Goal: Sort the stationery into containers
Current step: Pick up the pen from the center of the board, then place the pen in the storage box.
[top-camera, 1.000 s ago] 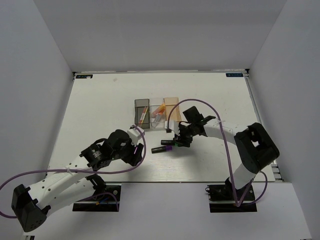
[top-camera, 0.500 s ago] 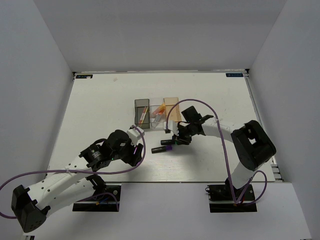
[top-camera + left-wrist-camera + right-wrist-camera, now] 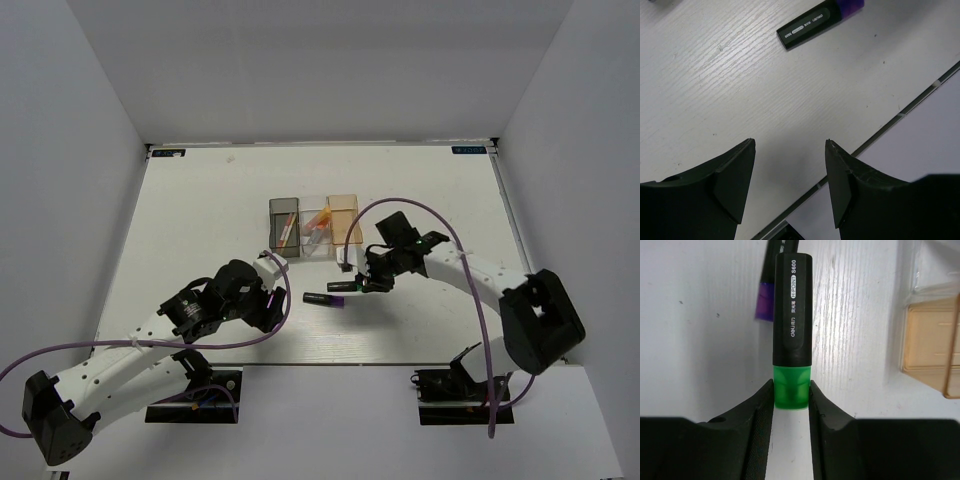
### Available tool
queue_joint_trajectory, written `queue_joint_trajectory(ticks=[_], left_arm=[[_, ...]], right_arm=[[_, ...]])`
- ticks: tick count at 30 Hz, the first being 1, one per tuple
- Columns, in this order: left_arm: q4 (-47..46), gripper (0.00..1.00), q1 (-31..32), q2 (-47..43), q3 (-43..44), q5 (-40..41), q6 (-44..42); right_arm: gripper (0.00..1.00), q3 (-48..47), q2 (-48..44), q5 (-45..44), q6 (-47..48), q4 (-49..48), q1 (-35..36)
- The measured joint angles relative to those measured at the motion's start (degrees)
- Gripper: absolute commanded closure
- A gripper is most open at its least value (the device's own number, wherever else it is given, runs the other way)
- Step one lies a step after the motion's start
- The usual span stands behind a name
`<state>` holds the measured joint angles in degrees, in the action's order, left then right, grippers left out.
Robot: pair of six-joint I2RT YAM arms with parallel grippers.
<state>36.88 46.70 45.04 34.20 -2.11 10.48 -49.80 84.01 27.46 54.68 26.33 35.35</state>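
Note:
My right gripper is shut on the green cap of a black marker and holds it above the table; it also shows in the top view. A second black marker with a purple end lies flat on the table just left of it, and shows in the left wrist view. My left gripper is open and empty, left of that marker near the front edge. The three joined containers stand behind: dark grey with thin sticks, clear with orange tubes, and tan.
The table's front edge runs close under my left gripper. A purple cable loops above my right arm. The tan container is to the right of the held marker in the right wrist view.
My right arm's elbow has swung out to the right while its gripper stayed over the markers. The purple marker lies nearly where it was. The left arm has not moved.

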Motion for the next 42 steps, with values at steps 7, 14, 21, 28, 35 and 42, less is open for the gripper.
queue_joint_trajectory(ticks=[7,14,21,28,35,42], left_arm=[[0.0,0.32,0.0,0.0,0.0,0.2,0.0],[0.0,0.32,0.0,0.0,-0.1,0.2,0.0],[0.0,0.32,0.0,0.0,-0.5,0.7,0.1],[0.0,0.32,0.0,0.0,-1.0,1.2,0.0],[0.0,0.32,0.0,0.0,-1.0,1.3,0.0],[0.0,0.32,0.0,0.0,-1.0,1.2,0.0]], right_arm=[[0.87,-1.0,-8.6,0.6,-3.8,2.8,0.0],[0.89,-5.2,-9.9,-10.4,-17.4,-2.1,-0.1],[0.97,-15.9,-0.6,-22.8,-29.4,-4.9,-0.7],[1.0,-23.6,10.5,-30.0,-39.6,-4.1,-1.3],[1.0,-28.5,16.5,-31.9,-46.1,-2.0,-1.5],[0.91,-36.8,23.4,-32.2,-50.0,1.2,-1.6]])
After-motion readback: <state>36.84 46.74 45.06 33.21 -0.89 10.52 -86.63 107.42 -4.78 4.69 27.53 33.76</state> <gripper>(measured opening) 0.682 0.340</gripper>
